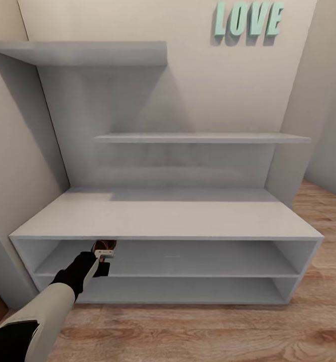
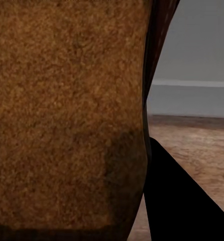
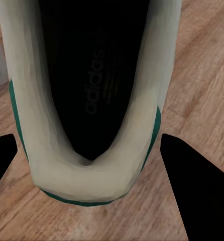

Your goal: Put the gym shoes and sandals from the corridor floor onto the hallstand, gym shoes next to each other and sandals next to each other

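Sandal point(image 1: 105, 246) in left gripper point(image 1: 103, 255), jaws clamped on it, held at upper shelf opening of hallstand point(image 1: 188, 216), near left front edge: judged mid-placement. Brown suede-like face, dark edge.

Gym shoe point(image 3: 92, 100) between right gripper point(image 3: 89, 165) jaws: white, green trim, dark inside; over corridor floor point(image 3: 202, 75). Grip contact cannot tell.
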